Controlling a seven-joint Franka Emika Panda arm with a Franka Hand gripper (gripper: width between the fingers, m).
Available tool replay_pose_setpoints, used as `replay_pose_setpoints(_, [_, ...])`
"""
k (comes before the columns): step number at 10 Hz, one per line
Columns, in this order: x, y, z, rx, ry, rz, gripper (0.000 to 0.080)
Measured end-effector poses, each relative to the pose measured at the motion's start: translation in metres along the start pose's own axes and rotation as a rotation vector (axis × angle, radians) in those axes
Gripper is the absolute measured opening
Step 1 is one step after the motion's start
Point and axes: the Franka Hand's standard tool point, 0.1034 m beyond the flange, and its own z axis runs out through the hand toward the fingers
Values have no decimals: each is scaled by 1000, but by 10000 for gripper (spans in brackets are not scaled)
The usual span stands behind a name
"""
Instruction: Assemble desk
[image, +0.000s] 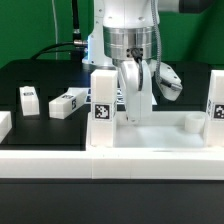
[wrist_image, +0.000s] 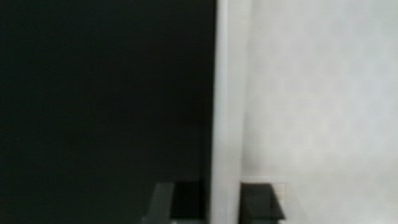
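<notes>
Item: desk kit, white plastic, part-built, on a black table (image: 45, 72)

Tabletop (image: 155, 135): large, shallow, rimmed; lying flat at the near middle and right of the exterior view; a round corner socket (image: 190, 123) shows toward its right end

Left leg (image: 103, 100): short, square, standing upright at the tabletop's left end; black-and-white tag faces the camera; whether it sits in a socket cannot be told

Right leg (image: 216, 98): upright at the tabletop's right end, tagged, cut off by the exterior view's right edge

Loose legs, three, all on the table to the left of the tabletop and apart from it: first loose leg (image: 66, 104), lying down, tagged, nearest the left leg; second loose leg (image: 29, 99), further left, tagged; third loose leg (image: 3, 122), nearer the camera, cut off by the exterior view's left edge

Gripper (image: 135, 117): pointing straight down at the tabletop's far side, just right of the left leg; in the wrist view the dark fingers (wrist_image: 180, 203) are drawn close together on either side of the thin white rim (wrist_image: 224, 100), pinching it; white tabletop surface lies on one side of the rim, black table on the other

Rail (image: 50, 165): long, white, lying along the near side, just in front of the tabletop; whether the two touch cannot be told
</notes>
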Motion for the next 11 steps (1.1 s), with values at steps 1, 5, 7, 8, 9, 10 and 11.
replay_pose_setpoints(1, [0,0,0,0,0,0,75])
replay_pose_setpoints(5, [13,8,-4,2,5,-114,74])
replay_pose_setpoints(7, [23,19,-1,-4,11,-165,74])
replay_pose_setpoints(8, [29,23,1,-5,19,-212,74])
replay_pose_setpoints(9, [28,22,1,-3,19,-210,74])
replay_pose_setpoints(10, [28,22,1,-3,21,-243,74])
replay_pose_setpoints(11, [30,20,0,3,26,-314,74])
